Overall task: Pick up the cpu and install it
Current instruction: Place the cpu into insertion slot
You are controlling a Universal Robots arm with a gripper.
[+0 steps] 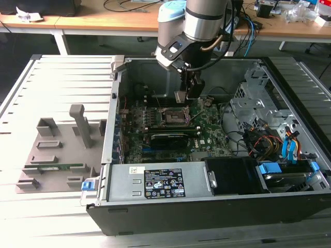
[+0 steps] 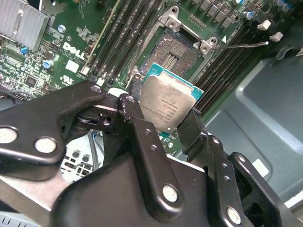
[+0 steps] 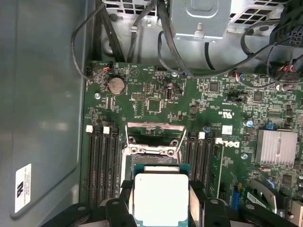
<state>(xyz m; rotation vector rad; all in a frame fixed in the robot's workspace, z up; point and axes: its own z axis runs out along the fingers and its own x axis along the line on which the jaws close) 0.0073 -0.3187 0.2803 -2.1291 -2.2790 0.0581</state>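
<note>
Pick-up is done: the gripper (image 2: 163, 116) has its jaws clamped on the cpu (image 2: 169, 105), near the motherboard's open socket (image 2: 176, 56), not yet seated.

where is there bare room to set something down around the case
Bare: the ribbed table beyond the grey fixture, beside the computer case. Crowded: inside the case, with cables and the hand holding the cpu.

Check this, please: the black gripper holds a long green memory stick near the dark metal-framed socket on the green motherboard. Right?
Not quite. In the second wrist view the black gripper holds the cpu, a small flat square chip with a silver-grey metal top, not a memory stick. It is near the dark metal-framed socket on the green motherboard.
</note>
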